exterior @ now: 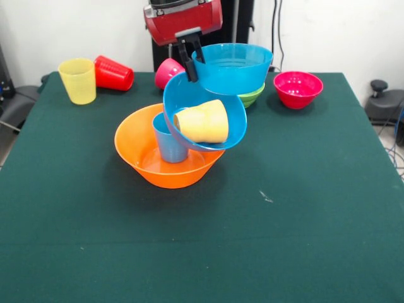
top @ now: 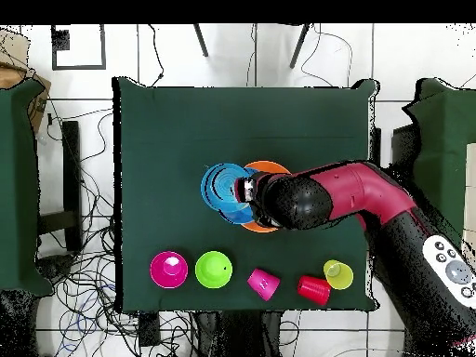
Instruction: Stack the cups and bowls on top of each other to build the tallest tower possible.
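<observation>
Blue small bowl (exterior: 233,65) is being held by its rim in the closed fingers (exterior: 190,58), hovering above the tilted large blue bowl (exterior: 211,136); next, it probably needs centring and gentle lowering onto the leaning tower (exterior: 180,142).

A cup (exterior: 170,144) stands in the big bowl (exterior: 142,158), a tilted bowl (exterior: 189,95) (cup (exterior: 203,122) inside) resting on it.

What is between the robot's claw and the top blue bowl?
Nothing visible. In the front view the gripper is already at the left rim of the small blue bowl, which is held above the tilted large blue bowl with the yellow cup inside.
</observation>
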`<state>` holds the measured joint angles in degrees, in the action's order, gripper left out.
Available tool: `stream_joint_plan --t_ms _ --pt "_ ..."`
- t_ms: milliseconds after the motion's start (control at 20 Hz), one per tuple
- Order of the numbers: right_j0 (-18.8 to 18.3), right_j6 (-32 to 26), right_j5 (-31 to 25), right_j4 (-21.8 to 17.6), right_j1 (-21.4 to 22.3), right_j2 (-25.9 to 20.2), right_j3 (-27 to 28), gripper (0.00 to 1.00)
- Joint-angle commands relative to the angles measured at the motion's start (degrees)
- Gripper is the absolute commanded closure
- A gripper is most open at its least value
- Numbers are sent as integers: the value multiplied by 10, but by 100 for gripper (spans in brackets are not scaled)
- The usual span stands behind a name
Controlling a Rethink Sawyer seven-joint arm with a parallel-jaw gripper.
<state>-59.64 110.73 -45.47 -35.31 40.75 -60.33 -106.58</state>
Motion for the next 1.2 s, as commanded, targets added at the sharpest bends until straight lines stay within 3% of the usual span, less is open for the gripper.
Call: stream_joint_plan --t_ms 50,700,1200 --pt "16 -175 -51 -28 -22 3 13 100" --pt "9 -201 -64 -31 -42 0 28 100" --pt "-12 -207 -69 -42 -29 1 16 100"
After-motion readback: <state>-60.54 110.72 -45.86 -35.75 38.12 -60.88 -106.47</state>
